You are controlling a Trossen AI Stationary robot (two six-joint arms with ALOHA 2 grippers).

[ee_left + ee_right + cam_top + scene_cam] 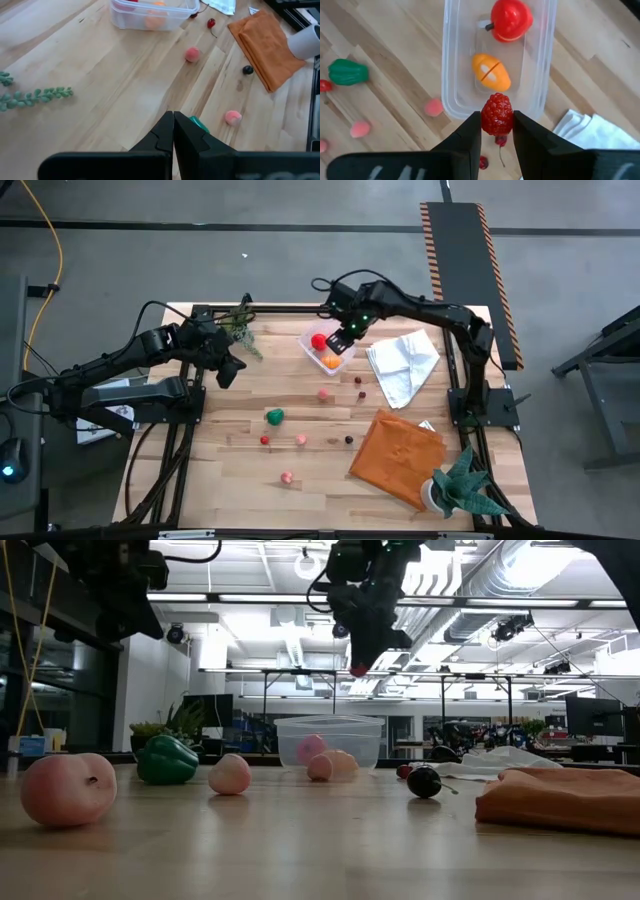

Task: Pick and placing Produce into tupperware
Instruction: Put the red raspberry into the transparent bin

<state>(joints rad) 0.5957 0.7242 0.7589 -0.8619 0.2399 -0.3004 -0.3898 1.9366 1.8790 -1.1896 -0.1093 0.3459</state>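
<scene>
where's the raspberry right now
The raspberry is clamped between the right gripper's fingers, held in the air above the near end of the tupperware, which holds a red fruit and an orange piece.

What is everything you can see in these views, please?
tupperware: one, clear, table's far side
red fruit, orange fruit: one each, inside it
raspberry: one, red, held above tupperware
green pepper: one, mid-table
pink pieces: three, loose
small red and dark pieces: several, scattered
white cloth, orange cloth: right side
potted plant: one, green, near-right corner
left gripper: shut, empty
right gripper: shut on raspberry
</scene>
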